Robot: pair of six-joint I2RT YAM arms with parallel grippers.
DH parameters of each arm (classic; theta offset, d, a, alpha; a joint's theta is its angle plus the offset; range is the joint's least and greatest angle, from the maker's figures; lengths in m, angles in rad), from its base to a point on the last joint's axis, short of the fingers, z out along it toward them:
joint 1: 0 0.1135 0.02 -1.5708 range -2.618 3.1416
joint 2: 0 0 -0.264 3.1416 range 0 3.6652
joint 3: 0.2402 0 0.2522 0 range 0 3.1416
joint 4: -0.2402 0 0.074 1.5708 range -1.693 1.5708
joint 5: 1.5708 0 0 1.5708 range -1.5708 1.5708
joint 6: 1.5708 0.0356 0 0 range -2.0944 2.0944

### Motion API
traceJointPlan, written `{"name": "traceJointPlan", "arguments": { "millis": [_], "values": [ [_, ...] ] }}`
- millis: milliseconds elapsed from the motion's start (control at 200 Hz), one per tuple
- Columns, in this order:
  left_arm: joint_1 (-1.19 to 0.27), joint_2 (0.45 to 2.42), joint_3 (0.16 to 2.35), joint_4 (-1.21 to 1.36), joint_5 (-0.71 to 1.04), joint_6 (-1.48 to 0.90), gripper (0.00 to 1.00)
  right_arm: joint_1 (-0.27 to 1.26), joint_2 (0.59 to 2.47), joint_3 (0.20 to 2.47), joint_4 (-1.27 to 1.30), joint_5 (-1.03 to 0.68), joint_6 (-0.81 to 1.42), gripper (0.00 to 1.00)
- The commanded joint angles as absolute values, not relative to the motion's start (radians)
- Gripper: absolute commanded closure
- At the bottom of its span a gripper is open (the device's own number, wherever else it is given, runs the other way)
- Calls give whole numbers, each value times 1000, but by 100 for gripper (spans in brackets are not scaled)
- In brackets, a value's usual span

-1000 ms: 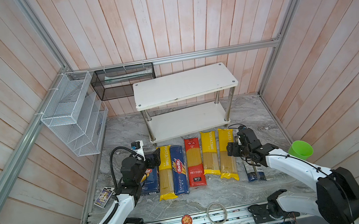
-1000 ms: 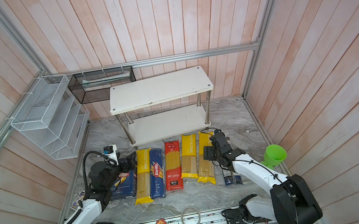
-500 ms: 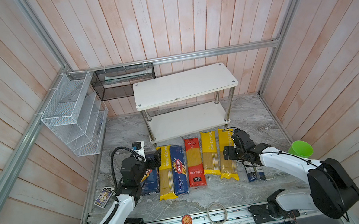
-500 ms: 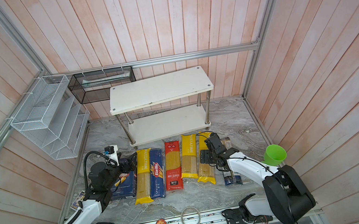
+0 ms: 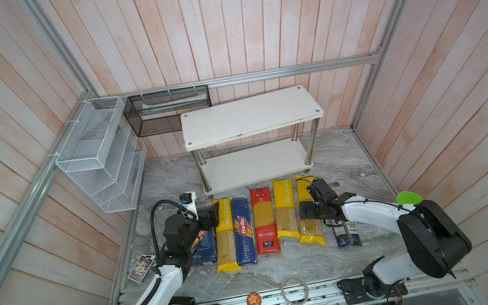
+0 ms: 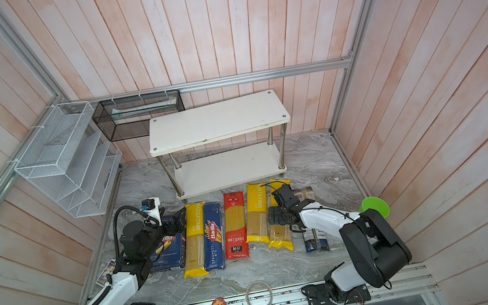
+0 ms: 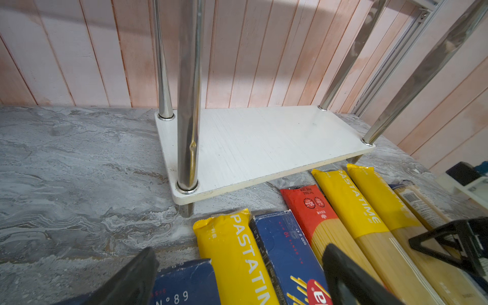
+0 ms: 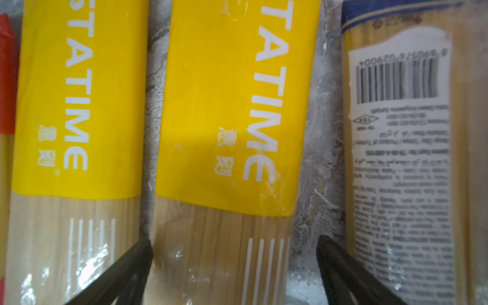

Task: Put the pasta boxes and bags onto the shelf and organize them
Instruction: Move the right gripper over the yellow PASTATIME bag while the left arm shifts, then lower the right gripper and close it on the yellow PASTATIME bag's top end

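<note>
Glossy slim yellow bag (image 8: 232, 105) flat on marbled bench (image 5: 290, 262), 5 o'clock of white 2-board shelf (image 5: 254, 165). Right hand (image 8: 234, 240) wide, straddling it; shifted toward 9 o'clock since earlier. Left hand (image 7: 240, 249) wide.

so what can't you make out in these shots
Wide blue box: both top views, partly under the left arm; cut off in the left wrist view.
Clear bag: both top views, middle under the right arm; label blurred in the right wrist view.
Black basket: both top views, pale thing inside too small to name.
</note>
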State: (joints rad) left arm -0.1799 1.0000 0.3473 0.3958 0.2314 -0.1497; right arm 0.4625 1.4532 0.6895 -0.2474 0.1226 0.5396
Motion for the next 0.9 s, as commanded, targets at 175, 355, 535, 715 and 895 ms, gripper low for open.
{"name": "traceJointPlan", "arguments": {
  "millis": [175, 355, 535, 715, 895],
  "values": [
    [-184, 990, 337, 399, 248, -135, 0, 467, 1507, 725, -182, 118, 564, 2],
    [-184, 992, 339, 398, 250, -133, 0, 468, 1538, 737, -187, 134, 577, 2],
    [-183, 988, 338, 397, 250, -133, 0, 471, 1582, 760, -238, 173, 575, 2],
    [-184, 989, 338, 397, 250, -133, 0, 487, 1613, 779, -290, 226, 568, 2],
    [-184, 985, 336, 398, 249, -133, 0, 515, 1642, 799, -334, 291, 572, 2]
  ]
}}
